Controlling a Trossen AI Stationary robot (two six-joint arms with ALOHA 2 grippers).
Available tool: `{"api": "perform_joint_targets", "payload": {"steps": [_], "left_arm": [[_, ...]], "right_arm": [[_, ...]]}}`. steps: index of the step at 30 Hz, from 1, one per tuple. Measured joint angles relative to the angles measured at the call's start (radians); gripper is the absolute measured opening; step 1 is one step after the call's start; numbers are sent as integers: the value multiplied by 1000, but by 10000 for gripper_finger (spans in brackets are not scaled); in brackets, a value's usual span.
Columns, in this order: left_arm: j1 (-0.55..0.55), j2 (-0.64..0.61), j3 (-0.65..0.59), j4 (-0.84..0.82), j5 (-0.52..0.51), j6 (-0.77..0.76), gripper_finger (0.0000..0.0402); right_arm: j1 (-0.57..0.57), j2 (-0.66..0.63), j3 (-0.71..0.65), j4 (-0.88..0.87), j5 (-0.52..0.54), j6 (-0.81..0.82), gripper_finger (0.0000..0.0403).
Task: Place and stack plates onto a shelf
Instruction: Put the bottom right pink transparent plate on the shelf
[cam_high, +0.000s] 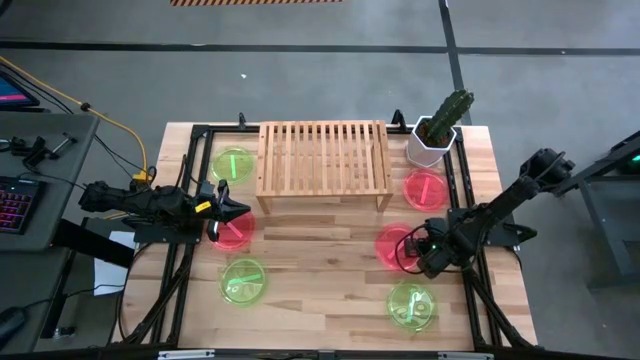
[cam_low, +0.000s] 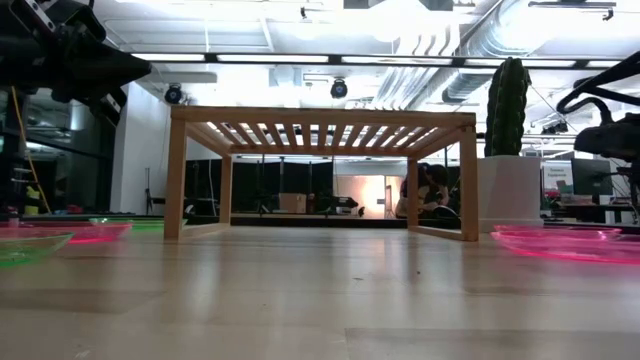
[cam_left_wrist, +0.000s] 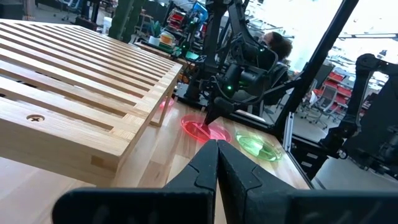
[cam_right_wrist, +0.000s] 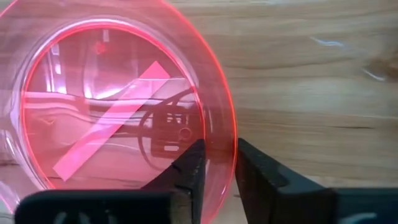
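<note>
The light-wood shelf (cam_high: 325, 160) stands at the table's far middle. Three green plates (cam_high: 232, 163) (cam_high: 244, 280) (cam_high: 411, 305) and three pink plates (cam_high: 232, 230) (cam_high: 425, 188) (cam_high: 397, 245) lie flat on the table around it. My left gripper (cam_high: 238, 210) (cam_left_wrist: 216, 155) is shut and empty, raised above the left pink plate, beside the shelf's left end (cam_left_wrist: 81, 81). My right gripper (cam_high: 412, 248) (cam_right_wrist: 219, 149) is at the right-hand pink plate (cam_right_wrist: 124, 106), near its right rim. My right gripper is closing on the pink plate's rim (cam_right_wrist: 227, 140), one finger (cam_right_wrist: 193, 168) inside the dish and one (cam_right_wrist: 255, 171) outside, coming from above. The plate still rests on the table.
A cactus in a white pot (cam_high: 440, 135) stands by the shelf's right far corner. A black frame (cam_high: 185, 250) runs along the table's left and right sides. Bare planks (cam_high: 320, 270) lie between the plates on the near side of the shelf.
</note>
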Motion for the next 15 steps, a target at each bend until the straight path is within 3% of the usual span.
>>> {"api": "perform_joint_targets", "payload": {"steps": [7, 15], "left_arm": [[0, 0, 0, 0, 0, 0, 0], [0, 0, 0, 0, 0, 0, 0]], "right_arm": [[-2, -11, 0, 5, 1, -2, 7], [-2, -159, -2, 18, 67, -72, 0]]}}
